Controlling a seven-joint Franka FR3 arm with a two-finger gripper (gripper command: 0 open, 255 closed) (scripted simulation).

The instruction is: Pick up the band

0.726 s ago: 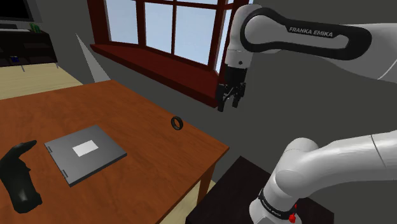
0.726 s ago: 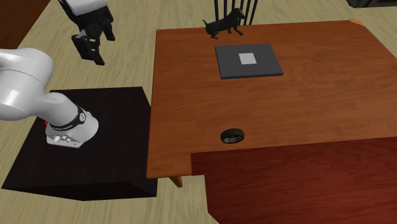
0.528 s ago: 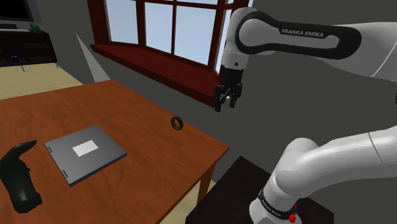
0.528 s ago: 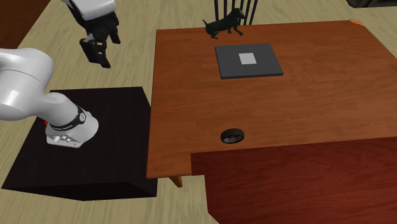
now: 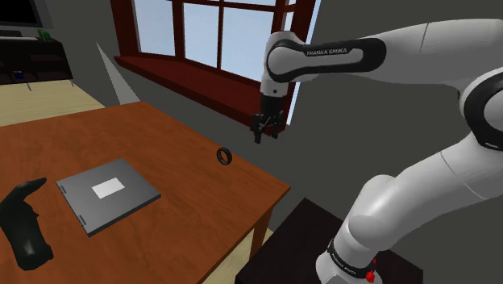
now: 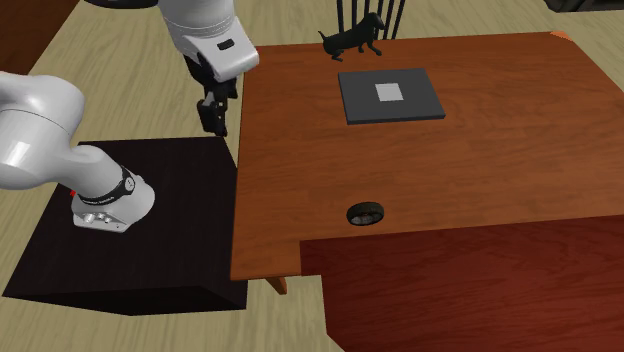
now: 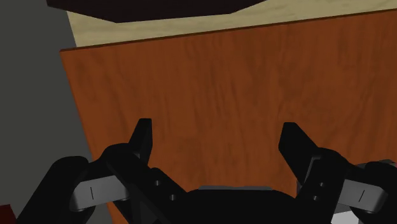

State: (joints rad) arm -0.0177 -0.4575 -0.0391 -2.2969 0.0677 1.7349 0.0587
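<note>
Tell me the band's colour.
Black. The band shows best in the shoulder view, dark against the reddish-brown table.

"FRANKA EMIKA", apparently, on the white arm [image 5: 355, 63]

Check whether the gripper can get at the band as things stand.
Likely yes. The gripper, open, hangs in the air near the edge of the table. The band sits alone on bare wood with nothing between them. The grey slab lies well away.
</note>
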